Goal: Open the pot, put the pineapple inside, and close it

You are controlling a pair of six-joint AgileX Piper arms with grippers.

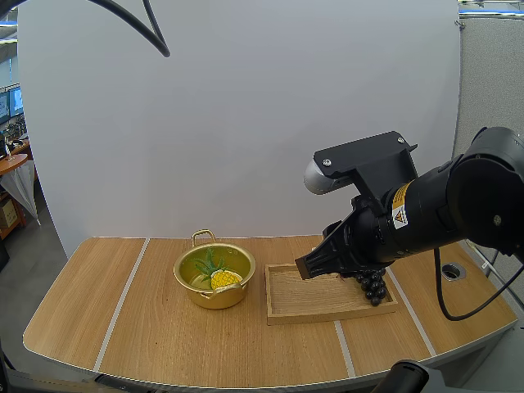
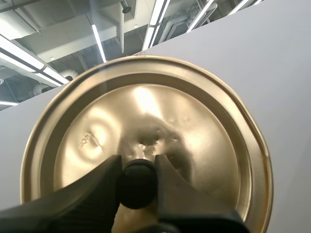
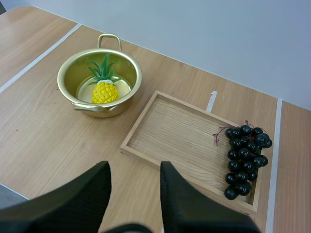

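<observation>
On the bench (image 1: 98,311) in the high view, the pot (image 1: 217,295) stands open with the pineapple (image 1: 225,278) lying inside it. Just to its right is the tray (image 1: 311,299), with the grapes (image 1: 374,286) at the tray's right end. The right end effector (image 1: 309,266) hangs over the tray's front left edge, clear of the wood. From this angle its fingers read as one dark block, and I cannot tell their spread.

The left wrist view adds the lid (image 2: 146,121), tilted up with its gold top facing the camera. The left end effector (image 2: 138,166) pinches the lid's black knob (image 2: 137,187) between its two fingers.

The right wrist view looks down on the same pot, tray and grapes. It makes plain that the right fingers (image 3: 184,194) are spread apart with nothing between them, above the bench near the tray's front edge. The pineapple lies on the pot's floor, leaves towards the far handle. The grapes rest against the tray's end wall, and the rest of the tray is bare wood.
</observation>
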